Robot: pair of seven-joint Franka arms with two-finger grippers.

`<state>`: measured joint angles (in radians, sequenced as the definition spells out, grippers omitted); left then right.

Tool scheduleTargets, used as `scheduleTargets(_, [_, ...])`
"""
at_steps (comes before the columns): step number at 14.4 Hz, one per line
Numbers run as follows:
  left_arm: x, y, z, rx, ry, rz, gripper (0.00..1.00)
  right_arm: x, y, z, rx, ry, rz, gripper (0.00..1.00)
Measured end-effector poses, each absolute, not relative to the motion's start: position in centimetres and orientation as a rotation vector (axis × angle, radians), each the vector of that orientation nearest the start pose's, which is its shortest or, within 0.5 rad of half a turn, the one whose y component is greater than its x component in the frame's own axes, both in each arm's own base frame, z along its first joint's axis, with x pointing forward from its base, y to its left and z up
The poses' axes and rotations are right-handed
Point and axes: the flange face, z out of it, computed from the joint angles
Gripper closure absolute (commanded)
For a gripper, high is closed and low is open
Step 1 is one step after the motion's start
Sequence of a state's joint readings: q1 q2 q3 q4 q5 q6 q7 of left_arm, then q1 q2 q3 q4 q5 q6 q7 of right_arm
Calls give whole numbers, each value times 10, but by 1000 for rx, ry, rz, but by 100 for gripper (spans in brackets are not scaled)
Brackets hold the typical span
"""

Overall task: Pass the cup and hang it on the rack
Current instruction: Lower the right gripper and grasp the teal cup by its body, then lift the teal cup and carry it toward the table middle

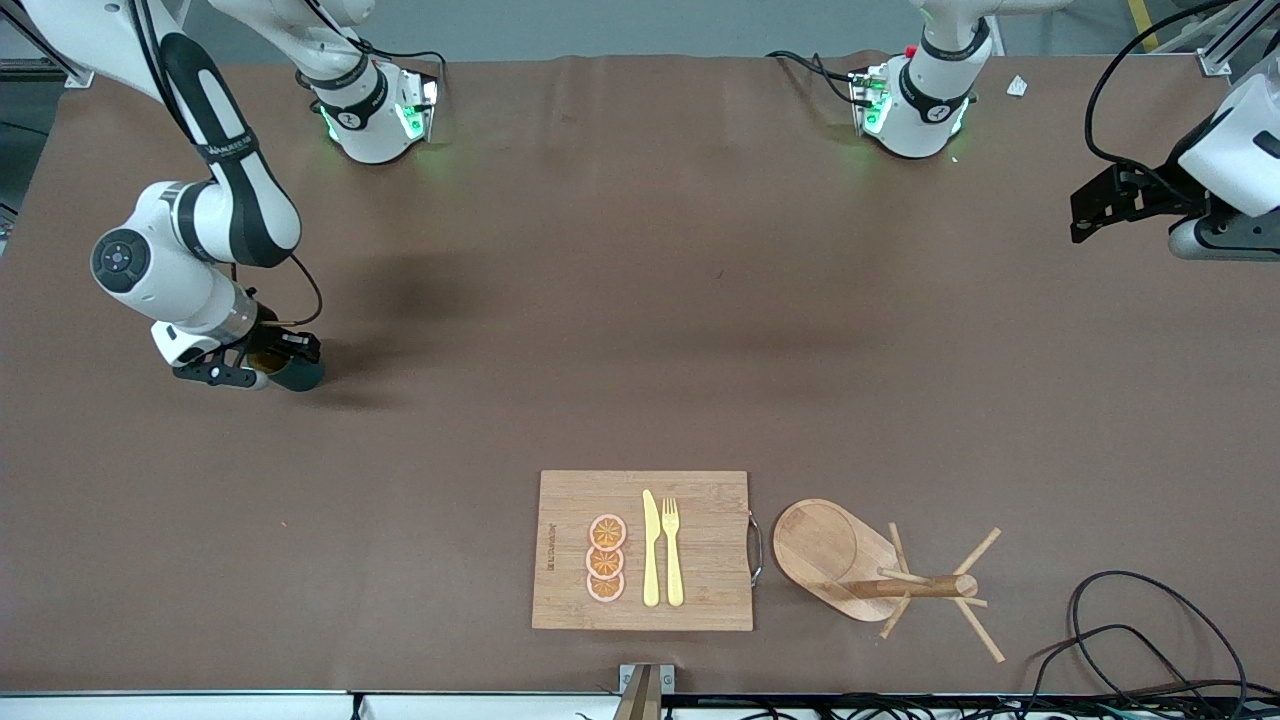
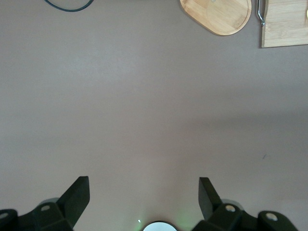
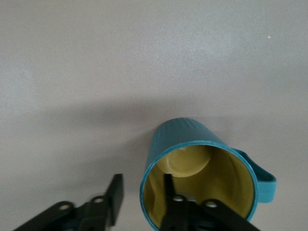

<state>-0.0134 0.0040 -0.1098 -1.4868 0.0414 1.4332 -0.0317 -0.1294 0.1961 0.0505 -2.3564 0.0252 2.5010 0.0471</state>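
Observation:
The dark teal ribbed cup (image 1: 297, 373) stands on the brown table near the right arm's end, and its yellowish inside and loop handle show in the right wrist view (image 3: 185, 132). My right gripper (image 1: 272, 360) (image 3: 142, 191) is open and straddles the cup's rim. One finger is inside the cup and the other outside, with a gap to the wall. The wooden rack (image 1: 835, 553) stands near the front edge, and its oval base shows in the left wrist view (image 2: 219, 14). My left gripper (image 1: 1085, 212) (image 2: 144, 192) is open and empty. It waits over bare table at the left arm's end.
A bamboo cutting board (image 1: 700, 600) (image 2: 286, 24) lies beside the rack toward the right arm's end. It carries orange slices (image 1: 606, 558), a yellow knife and a fork. Black cables (image 1: 1130, 620) lie near the front corner at the left arm's end.

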Motion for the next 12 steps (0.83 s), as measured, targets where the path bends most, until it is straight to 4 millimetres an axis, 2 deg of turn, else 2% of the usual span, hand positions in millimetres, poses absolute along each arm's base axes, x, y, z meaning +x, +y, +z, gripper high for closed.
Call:
scheduleTargets(2, [538, -61, 650, -3093, 134, 84, 0, 505, -40, 240, -3107, 231, 81, 97])
scheduleTargets(3, [538, -61, 650, -3093, 134, 84, 0, 505, -40, 240, -3107, 231, 78, 100])
scheduleTargets(9, [538, -61, 650, -3093, 134, 81, 0, 509, -40, 244, -3107, 232, 57, 100])
scheduleTargets(11, [538, -61, 650, -3093, 133, 81, 0, 517, -39, 258, -3104, 254, 73, 100])
scheduleTargets(12, [538, -61, 650, -3093, 132, 81, 0, 524, -36, 272, -3099, 289, 123, 100])
